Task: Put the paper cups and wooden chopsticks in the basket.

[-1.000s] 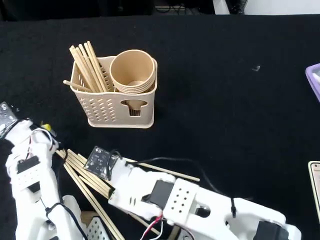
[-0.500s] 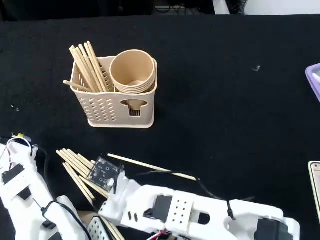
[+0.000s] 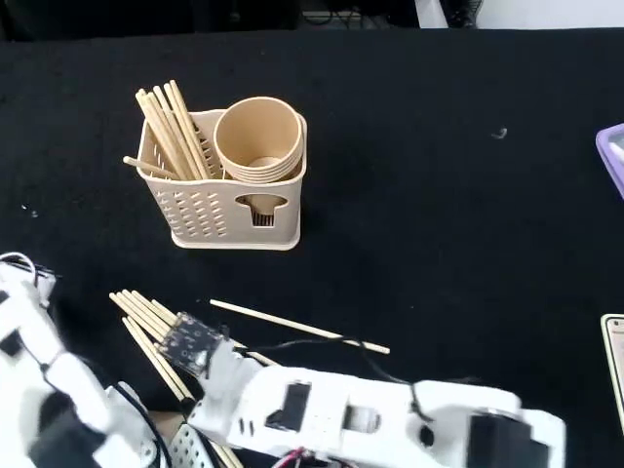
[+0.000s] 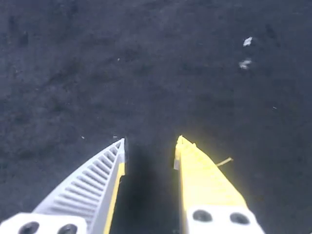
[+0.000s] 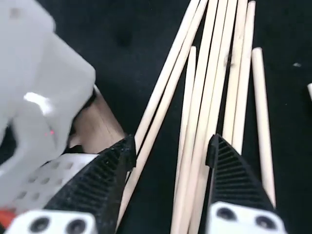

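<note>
Black cloth seen from above bears the basket with paper cups and upright chopsticks, loose chopsticks lying nearer the arms; the left gripper hangs spread over the cloth; the right gripper stands parted above the loose chopsticks.

Beige basket holding paper cups and chopsticks, more chopsticks lying loose below it.
The perforated basket stands upright in the upper left of the high view. The nested tan cups sit mouth-up in its right compartment. A bundle of wooden chopsticks leans leftward in the left one. Loose chopsticks lie fanned at lower left, with a single chopstick apart to their right.
</note>
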Robot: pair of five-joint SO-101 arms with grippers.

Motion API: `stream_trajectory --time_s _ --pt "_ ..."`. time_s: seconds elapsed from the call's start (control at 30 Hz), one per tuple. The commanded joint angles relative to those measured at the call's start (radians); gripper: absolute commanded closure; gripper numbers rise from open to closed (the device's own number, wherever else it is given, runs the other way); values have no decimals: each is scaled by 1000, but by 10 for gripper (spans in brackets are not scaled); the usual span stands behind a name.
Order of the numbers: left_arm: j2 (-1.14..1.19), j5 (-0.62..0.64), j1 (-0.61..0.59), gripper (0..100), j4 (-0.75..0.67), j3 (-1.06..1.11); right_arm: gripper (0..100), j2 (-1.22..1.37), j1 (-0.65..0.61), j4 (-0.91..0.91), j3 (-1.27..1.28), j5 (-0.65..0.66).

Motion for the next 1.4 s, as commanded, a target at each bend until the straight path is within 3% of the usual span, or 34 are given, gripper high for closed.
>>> stream_trajectory --time_s 0.0,0.17,0.6,0.8,0.97,1.37 --pt "172 9 -38 830 25 -168 753 191 9 -14 -148 -12" --pt "233 9 -65 830 25 -211 753 254 6 132 -265 -12" --pt "233 9 -64 830 25 -209 753 160 2 201 -277 -8" --pt "233 9 -62 830 25 -209 753 97 -94 187 -237 -5" --pt "233 9 -62 830 25 -209 753 160 -98 109 -225 -5" --pt "233 9 -71 830 25 -208 758 407 -34 333 -450 -2"
